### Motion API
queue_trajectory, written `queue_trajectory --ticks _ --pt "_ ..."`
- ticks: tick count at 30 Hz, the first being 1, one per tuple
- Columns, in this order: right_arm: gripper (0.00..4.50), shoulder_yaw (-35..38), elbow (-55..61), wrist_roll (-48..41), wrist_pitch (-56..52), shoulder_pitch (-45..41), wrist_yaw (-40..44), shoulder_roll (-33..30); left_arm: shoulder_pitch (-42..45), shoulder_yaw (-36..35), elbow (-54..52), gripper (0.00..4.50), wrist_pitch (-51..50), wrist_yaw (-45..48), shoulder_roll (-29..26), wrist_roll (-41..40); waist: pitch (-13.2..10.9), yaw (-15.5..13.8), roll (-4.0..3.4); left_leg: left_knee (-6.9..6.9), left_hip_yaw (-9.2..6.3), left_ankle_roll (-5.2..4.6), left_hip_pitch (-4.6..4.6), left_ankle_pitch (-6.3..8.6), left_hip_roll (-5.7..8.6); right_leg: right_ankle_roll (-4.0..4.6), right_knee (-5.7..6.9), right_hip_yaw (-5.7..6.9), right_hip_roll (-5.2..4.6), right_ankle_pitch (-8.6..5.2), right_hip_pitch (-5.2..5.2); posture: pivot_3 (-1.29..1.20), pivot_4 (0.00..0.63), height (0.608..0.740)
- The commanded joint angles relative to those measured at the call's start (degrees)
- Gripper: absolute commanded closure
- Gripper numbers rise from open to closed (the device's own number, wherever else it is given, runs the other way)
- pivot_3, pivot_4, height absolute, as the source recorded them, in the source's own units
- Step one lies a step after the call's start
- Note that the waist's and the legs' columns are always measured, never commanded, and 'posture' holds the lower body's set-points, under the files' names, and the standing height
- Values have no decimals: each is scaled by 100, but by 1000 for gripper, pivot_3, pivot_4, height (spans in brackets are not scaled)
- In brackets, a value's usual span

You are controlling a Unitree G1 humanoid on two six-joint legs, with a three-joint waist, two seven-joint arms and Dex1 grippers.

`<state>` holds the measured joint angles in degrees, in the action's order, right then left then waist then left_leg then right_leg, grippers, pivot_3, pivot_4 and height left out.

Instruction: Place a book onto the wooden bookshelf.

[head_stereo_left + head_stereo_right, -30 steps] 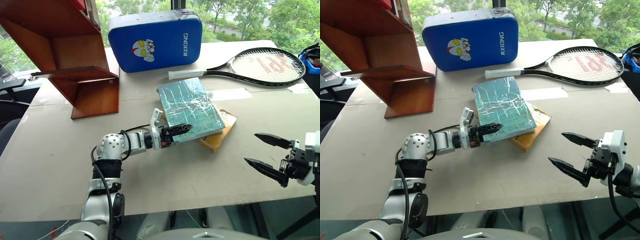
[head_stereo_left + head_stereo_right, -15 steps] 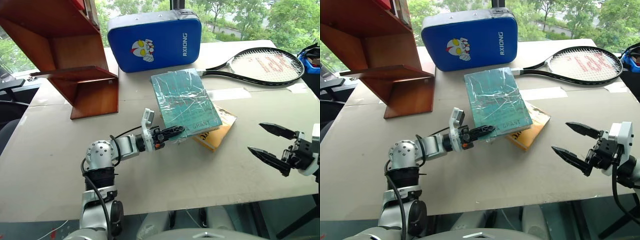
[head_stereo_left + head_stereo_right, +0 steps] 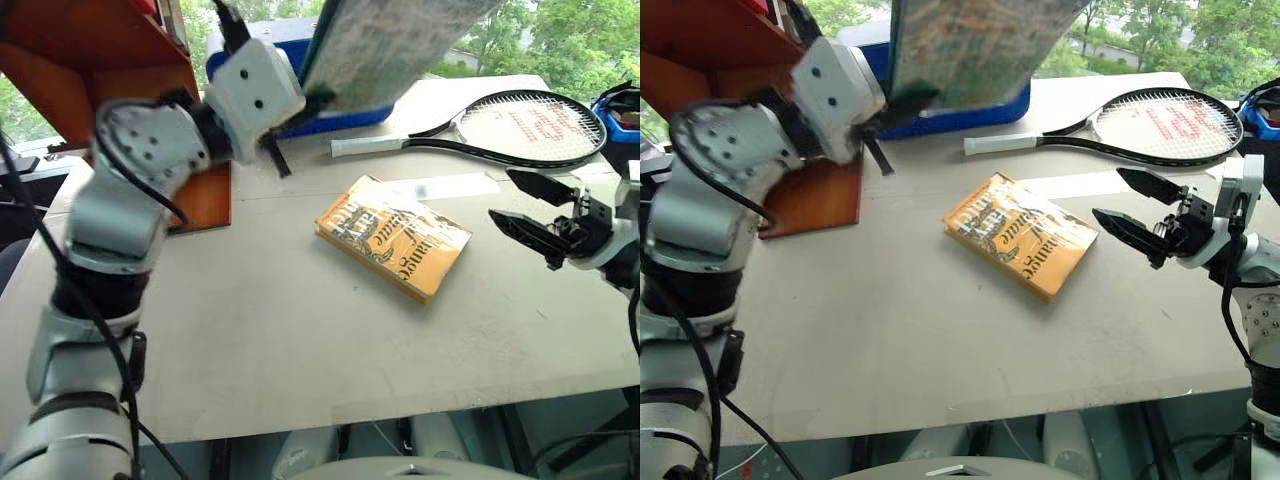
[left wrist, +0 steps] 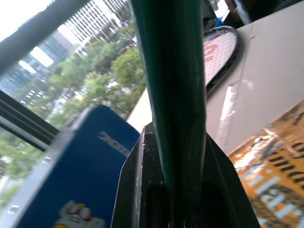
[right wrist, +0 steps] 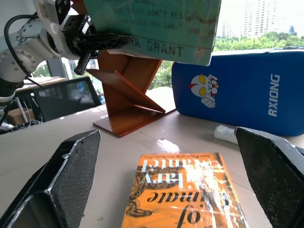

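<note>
Over the desk (image 3: 300, 330) the left claw (image 3: 902, 100) pinches the book (image 3: 970, 45) by one edge, aloft beside the wooden bookshelf (image 3: 85, 45) but not yet shelved, while the right claw (image 3: 1130, 207) hangs spread.

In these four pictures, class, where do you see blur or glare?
Left and right eye views: left gripper and lifted teal book smeared by motion; yellow book sharp. Left wrist view: teal book's edge blurred close up. Right wrist view: glare on yellow book's cover.
</note>
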<state>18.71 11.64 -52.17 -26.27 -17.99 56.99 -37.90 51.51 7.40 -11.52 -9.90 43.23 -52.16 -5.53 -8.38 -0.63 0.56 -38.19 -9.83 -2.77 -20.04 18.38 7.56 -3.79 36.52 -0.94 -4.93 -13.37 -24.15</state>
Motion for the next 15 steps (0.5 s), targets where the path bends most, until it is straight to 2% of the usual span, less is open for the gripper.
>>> queue_trajectory --ticks 1,6,8,15 --pt "0 92 -45 -228 -119 -445 -170 64 -43 -34 437 4435 1045 70 -708 1177 -2 -4 -3 1 -1 0 0 0 1 0 -1 1 0 0 -1 0 150 740" --pt "0 102 -200 -294 -220 -741 -205 162 -658 -589 739 4435 1253 -152 -1550 1952 -4 -4 0 -3 -11 -1 -29 0 1 0 8 6 2 0 -28 0 150 740" --pt "0 26 -338 -232 -196 -849 -176 251 -860 -881 977 4435 1348 -322 -1909 2220 -9 11 7 -24 -13 -2 -77 -1 4 -1 25 11 1 1 -69 0 150 740" --pt "0 -189 -645 -54 -181 -1233 -57 435 -1766 -1578 1720 4435 1865 -568 -2675 2532 -12 126 8 -20 -9 -2 -73 -1 6 -1 29 24 0 1 -73 0 150 740"
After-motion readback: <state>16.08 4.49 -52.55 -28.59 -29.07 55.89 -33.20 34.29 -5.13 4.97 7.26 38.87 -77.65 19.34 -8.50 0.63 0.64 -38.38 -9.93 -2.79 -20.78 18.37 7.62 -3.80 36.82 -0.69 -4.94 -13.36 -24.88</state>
